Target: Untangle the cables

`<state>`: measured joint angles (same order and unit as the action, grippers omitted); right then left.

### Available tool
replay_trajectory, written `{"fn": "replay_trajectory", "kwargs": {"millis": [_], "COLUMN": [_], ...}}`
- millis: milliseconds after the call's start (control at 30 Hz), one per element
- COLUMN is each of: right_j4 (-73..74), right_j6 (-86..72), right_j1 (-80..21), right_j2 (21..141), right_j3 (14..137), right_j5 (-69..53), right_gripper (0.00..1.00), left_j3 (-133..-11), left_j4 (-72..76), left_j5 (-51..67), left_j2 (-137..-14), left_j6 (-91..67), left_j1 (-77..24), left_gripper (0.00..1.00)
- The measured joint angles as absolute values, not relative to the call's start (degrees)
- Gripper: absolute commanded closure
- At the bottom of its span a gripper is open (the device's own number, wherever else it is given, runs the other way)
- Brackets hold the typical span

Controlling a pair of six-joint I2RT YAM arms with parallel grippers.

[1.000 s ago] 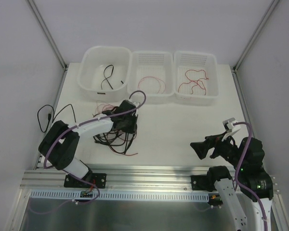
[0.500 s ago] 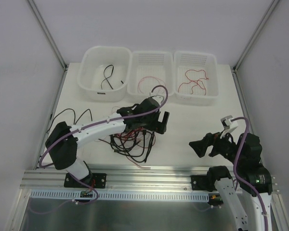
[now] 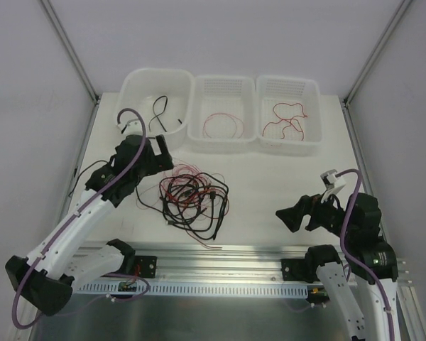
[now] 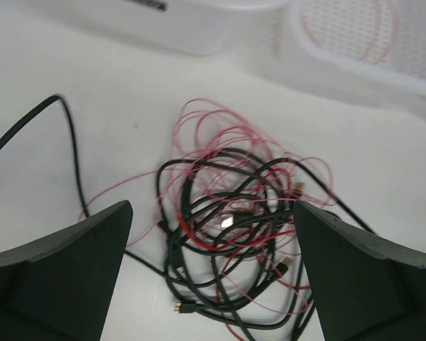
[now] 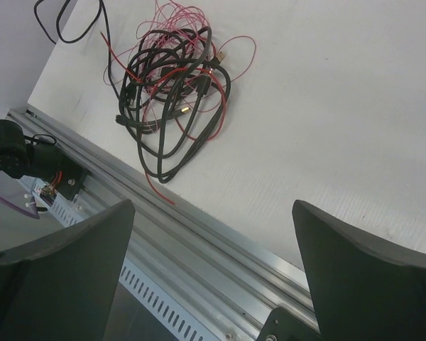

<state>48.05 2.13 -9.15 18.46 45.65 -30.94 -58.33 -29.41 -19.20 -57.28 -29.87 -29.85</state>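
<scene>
The tangled heap of black, red and fine pinkish-red cables (image 3: pixel 193 199) lies on the white bench top (image 3: pixel 270 177), toward its near edge and left of the middle, with no strand held. The left gripper (image 4: pixel 211 207) hangs over the heap's far-left side, its black fingers spread wide and empty. The right gripper (image 3: pixel 290 219) sits toward the near right corner, also spread wide with nothing in it, well apart from the heap.

Along the far edge stand three white plastic bins. A smooth-walled tub (image 3: pixel 155 71) at the left holds a black cable (image 3: pixel 158 114), a perforated basket (image 3: pixel 224 78) in the middle a thin red wire (image 3: pixel 224 128), and a second perforated basket (image 3: pixel 287 78) at the right a thicker red wire (image 3: pixel 287 117).

The step in hand looks to be choosing the next strand. The pinkish loops fan out on the heap's far side, clear of the dense black coil, so an outlying loop or a plug end is a better target than the knotted middle. Pinch one strand only, then lift slowly and watch whether the rest rises with it. If it does, the right gripper could pin the black coil down.

A black strand (image 4: pixel 64 121) runs off toward the left edge; I cannot tell whether it is woven into the heap or merely passes beneath it
</scene>
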Motion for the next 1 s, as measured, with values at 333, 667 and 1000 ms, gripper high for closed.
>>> {"fn": "replay_trajectory", "kwargs": {"millis": [333, 667, 1000], "right_j4": [45.2, 44.0, 42.5], "right_j6": [1.0, 0.9, 0.5], "right_j1": [-9.1, -9.1, -9.2], "right_j2": [18.6, 18.7, 19.4], "right_j3": [42.6, 41.4, 40.7], "right_j5": [-34.0, -36.6, -39.4], "right_gripper": [0.0, 0.0, 0.0], "left_j3": [-37.0, -33.5, -38.5], "left_j4": [-30.3, -15.7, -10.5], "left_j5": [-22.8, -25.5, -22.8], "left_j2": [-56.4, -68.4, -79.6], "left_j6": [-37.3, -39.8, -39.3], "left_j1": [-20.1, -11.3, -8.9], "left_gripper": [0.21, 0.36, 0.92]}}
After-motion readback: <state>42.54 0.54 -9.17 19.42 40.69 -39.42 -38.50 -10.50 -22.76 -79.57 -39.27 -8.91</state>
